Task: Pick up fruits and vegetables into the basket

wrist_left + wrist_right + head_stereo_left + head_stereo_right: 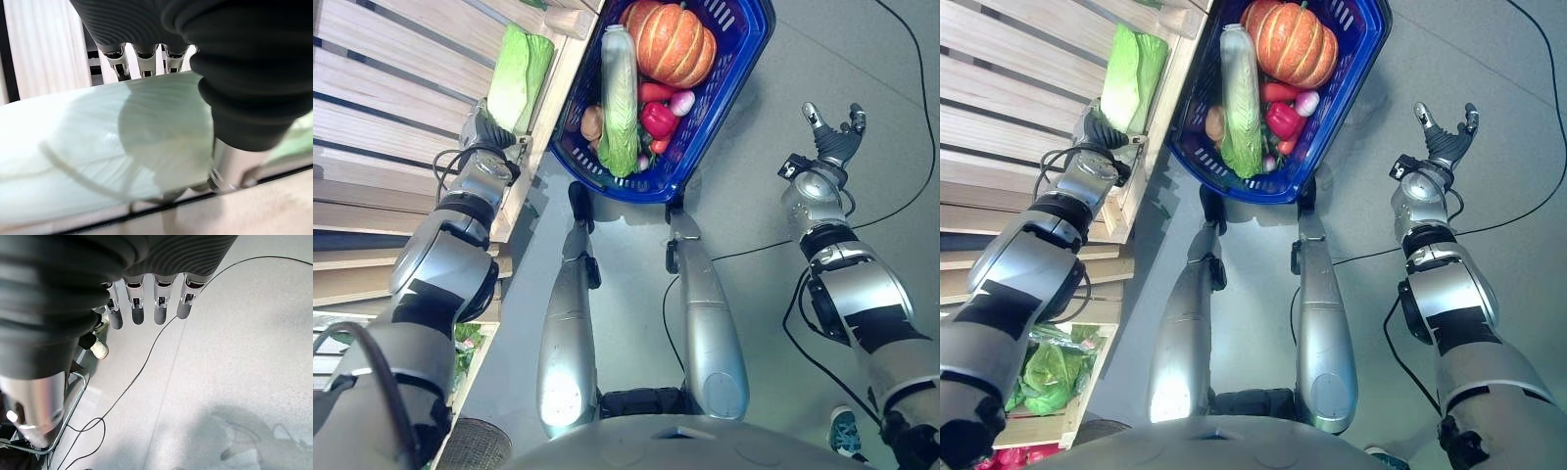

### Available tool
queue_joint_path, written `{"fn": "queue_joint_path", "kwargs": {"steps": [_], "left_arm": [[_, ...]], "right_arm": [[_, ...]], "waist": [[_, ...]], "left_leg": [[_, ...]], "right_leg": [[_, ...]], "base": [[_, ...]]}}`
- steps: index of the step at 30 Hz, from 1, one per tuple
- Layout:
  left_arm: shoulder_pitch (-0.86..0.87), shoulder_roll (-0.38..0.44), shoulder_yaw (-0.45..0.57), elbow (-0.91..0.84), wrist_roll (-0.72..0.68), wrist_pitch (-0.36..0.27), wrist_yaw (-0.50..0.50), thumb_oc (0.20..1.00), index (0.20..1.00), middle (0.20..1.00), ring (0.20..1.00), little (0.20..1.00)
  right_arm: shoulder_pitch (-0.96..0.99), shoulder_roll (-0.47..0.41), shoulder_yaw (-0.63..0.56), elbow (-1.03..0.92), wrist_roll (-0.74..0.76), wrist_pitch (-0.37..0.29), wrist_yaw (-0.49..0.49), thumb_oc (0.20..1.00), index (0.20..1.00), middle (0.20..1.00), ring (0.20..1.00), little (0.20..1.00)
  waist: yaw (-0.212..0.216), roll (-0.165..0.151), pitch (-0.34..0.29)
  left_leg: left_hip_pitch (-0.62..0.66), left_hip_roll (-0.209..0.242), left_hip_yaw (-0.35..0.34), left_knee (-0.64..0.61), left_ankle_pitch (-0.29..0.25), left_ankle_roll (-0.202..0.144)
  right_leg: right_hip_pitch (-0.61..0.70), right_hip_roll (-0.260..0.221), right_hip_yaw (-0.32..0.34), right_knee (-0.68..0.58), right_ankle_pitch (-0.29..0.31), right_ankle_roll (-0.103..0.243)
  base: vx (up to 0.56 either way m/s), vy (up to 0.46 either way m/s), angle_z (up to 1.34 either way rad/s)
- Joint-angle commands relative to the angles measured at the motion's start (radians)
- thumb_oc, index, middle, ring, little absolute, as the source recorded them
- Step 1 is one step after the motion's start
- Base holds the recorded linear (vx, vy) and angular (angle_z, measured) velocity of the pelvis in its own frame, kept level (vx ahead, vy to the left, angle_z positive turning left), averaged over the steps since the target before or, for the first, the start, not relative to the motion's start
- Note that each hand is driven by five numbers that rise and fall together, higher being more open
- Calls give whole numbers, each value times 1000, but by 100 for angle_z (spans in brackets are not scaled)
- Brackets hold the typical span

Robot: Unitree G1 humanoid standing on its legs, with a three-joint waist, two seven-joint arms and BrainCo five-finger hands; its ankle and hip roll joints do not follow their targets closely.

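Observation:
A pale green napa cabbage (pixel 519 73) lies on the wooden shelf (pixel 391 78) at my left. My left hand (pixel 487 127) is closing around its near end: in the left wrist view the fingers (pixel 144 61) reach over the far side of the cabbage (pixel 98 147) and the thumb (pixel 234 161) is at its near side. The blue basket (pixel 744 49) stands on the floor ahead. It holds a pumpkin (pixel 671 39), another napa cabbage (pixel 619 98), a red pepper (pixel 658 119), a radish (pixel 682 101) and a potato (pixel 592 122). My right hand (pixel 832 132) hangs open over the floor, right of the basket.
The shelf's slatted boards run along the whole left side, close to the basket's left rim. A lower crate (pixel 1048 377) holds leafy greens. A shoe (pixel 845 431) shows at the bottom right. A metal frame (pixel 73 396) stands on the grey floor near the right hand.

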Motion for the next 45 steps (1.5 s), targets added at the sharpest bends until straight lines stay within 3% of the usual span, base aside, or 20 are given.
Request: {"fn": "queue_joint_path", "kwargs": {"steps": [1,17,24,28,29,32,37,41,45], "left_arm": [[52,0,20,112,-9,22,-52,200,200,200,200,200],[56,-7,18,106,-20,8,-53,200,200,200,200,200],[58,-9,28,105,-60,-26,-49,200,200,200,200,200],[72,1,71,72,-173,-134,-16,200,200,200,200,200],[70,3,74,70,-176,-137,-16,200,200,200,200,200],[100,20,131,-6,-242,-263,16,200,200,200,200,200],[166,35,182,-150,-231,-375,101,200,200,200,200,200],[207,37,201,-260,-184,-433,155,200,200,200,200,200],[229,42,204,-383,-114,-448,215,200,200,200,200,200]], "right_arm": [[20,-18,-10,-14,29,-43,-17,1000,1000,1000,1000,1000],[24,5,-8,-34,11,-62,-28,1000,1000,1000,1000,1000],[24,9,0,-39,14,-62,-20,1000,1000,1000,1000,1000],[36,9,2,-65,56,-96,86,1000,1000,1000,1000,1000],[34,8,1,-67,59,-97,94,1000,1000,1000,1000,1000],[68,17,8,-118,92,-126,189,1000,1000,1000,1000,1000],[114,21,10,-223,113,-146,242,1000,1000,1000,1000,1000],[151,24,15,-310,122,-147,289,1000,1000,1000,1000,1000],[185,21,19,-404,132,-144,311,1000,1000,1000,1000,1000]], "waist": [[-3,-12,-41],[-2,-12,-41],[-1,-14,-41],[2,-13,-41],[1,-12,-41],[7,-10,-41],[20,-6,-41],[28,-4,-41],[35,-4,-41]], "left_leg": [[-52,-41,-3,89,-104,1],[-50,-43,-6,79,-100,-3],[-50,-43,-7,77,-98,-4],[-44,-45,-9,73,-98,-4],[-49,-45,-9,70,-91,-4],[-35,-47,-13,67,-97,-6],[-32,-54,-23,61,-94,-8],[-33,-59,-28,62,-94,-8],[-37,-61,-30,54,-83,-8]], "right_leg": [[28,38,-40,-32,-20,48],[32,36,-39,-48,-14,50],[31,37,-38,-48,-12,50],[35,39,-39,-47,-16,49],[31,39,-39,-50,-9,49],[44,39,-40,-52,-17,50],[49,37,-49,-56,-19,47],[52,34,-57,-53,-22,44],[52,30,-66,-60,-17,42]], "base": [[0,0,0],[0,0,0],[0,0,0],[0,0,0],[0,0,0],[4,-25,0],[-5,-22,1],[-2,-8,0],[0,0,0]]}}
